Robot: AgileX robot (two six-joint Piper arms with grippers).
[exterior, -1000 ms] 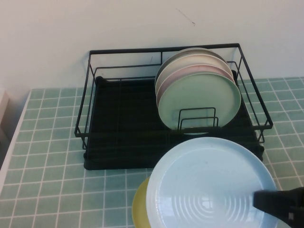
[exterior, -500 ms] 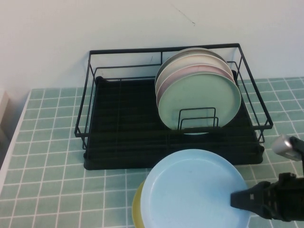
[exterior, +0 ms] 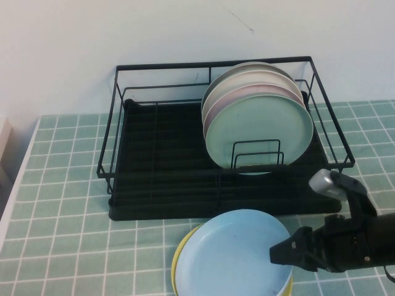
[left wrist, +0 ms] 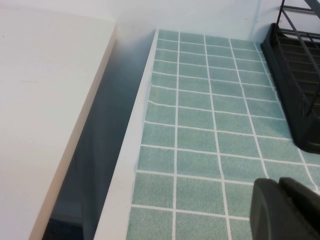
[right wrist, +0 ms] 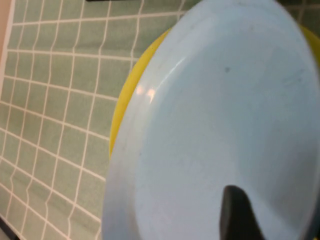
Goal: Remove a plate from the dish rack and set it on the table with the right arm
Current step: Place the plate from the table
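Observation:
The sky-blue plate [exterior: 228,256] is low over a yellow plate [exterior: 180,262] on the tiled table [exterior: 68,234], in front of the black dish rack [exterior: 160,166]. My right gripper [exterior: 281,253] is shut on the blue plate's right rim. In the right wrist view the blue plate [right wrist: 210,125] fills the frame over the yellow plate [right wrist: 130,95], with one finger [right wrist: 237,212] on top of it. My left gripper [left wrist: 295,210] hangs over the tiles near the table's left edge, its fingers together and empty.
Several plates stand upright in the rack's right half, a mint-green one [exterior: 259,132] in front. The rack's corner [left wrist: 295,65] shows in the left wrist view. A white counter [left wrist: 45,110] lies beyond the table's left edge.
My right gripper has carried the blue plate down and towards the table, so it now lies nearly flat over the yellow plate. The arm has moved left.

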